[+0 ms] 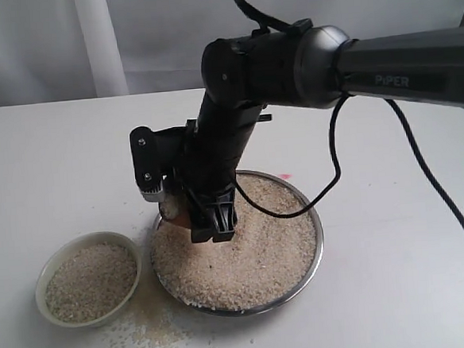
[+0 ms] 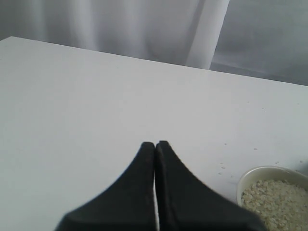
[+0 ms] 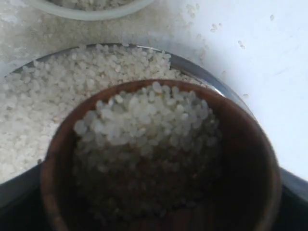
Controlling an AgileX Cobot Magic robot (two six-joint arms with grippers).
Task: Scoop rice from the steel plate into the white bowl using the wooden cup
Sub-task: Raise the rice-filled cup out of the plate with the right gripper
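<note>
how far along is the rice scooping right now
Done: the white bowl is already well filled with rice. In hand: the right gripper holds the wooden cup, loaded, over the steel plate. Left: tip it into the bowl; much rice lies on the plate.

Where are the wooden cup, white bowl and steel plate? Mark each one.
wooden cup (image 3: 245, 163): right wrist view, inner wall beside the rice.
white bowl (image 1: 85, 238): exterior view, far rim.
steel plate (image 1: 320, 243): exterior view, right rim.
</note>
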